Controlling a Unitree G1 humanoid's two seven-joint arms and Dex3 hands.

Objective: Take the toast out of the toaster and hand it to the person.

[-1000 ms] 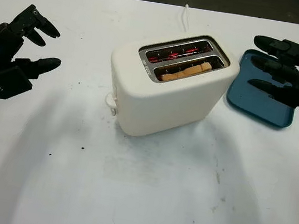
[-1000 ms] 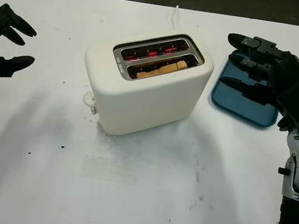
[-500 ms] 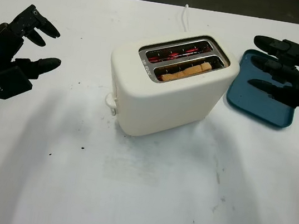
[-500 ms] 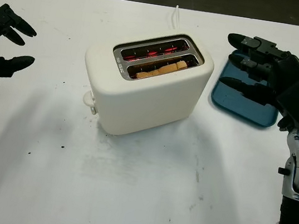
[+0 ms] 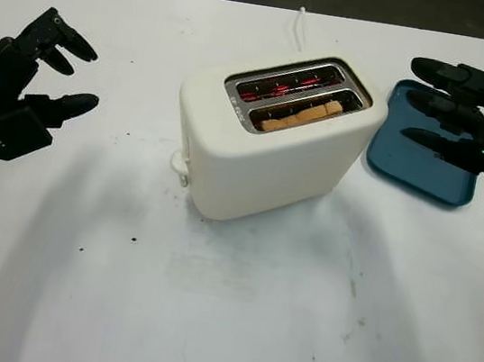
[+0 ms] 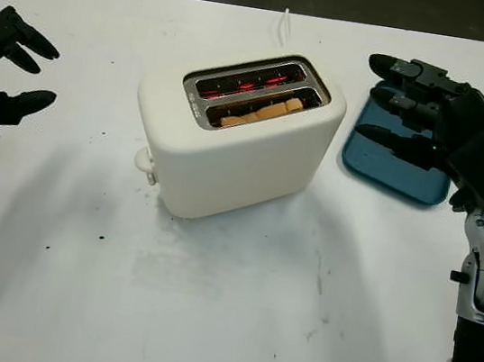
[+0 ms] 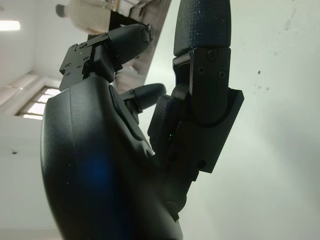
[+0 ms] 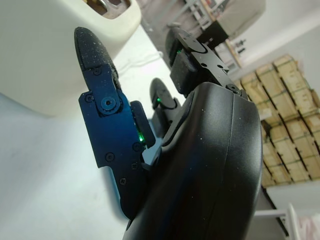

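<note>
A cream two-slot toaster (image 5: 269, 153) stands in the middle of the white table. A slice of toast (image 5: 302, 117) sits low in its nearer slot, and the farther slot glows red inside. My left hand (image 5: 44, 70) hovers open over the table well to the left of the toaster. On the other side, my right hand (image 5: 448, 112) is open too, held above the blue tray, its fingers pointing toward the toaster. Neither hand touches anything. The toaster's side (image 8: 45, 55) appears beside the right hand's fingers in the right wrist view.
A blue tray (image 5: 413, 161) lies on the table right of the toaster, under my right hand. The toaster's white cord (image 5: 299, 26) runs toward the table's far edge. A small lever knob (image 5: 179, 163) sticks out of the toaster's left end.
</note>
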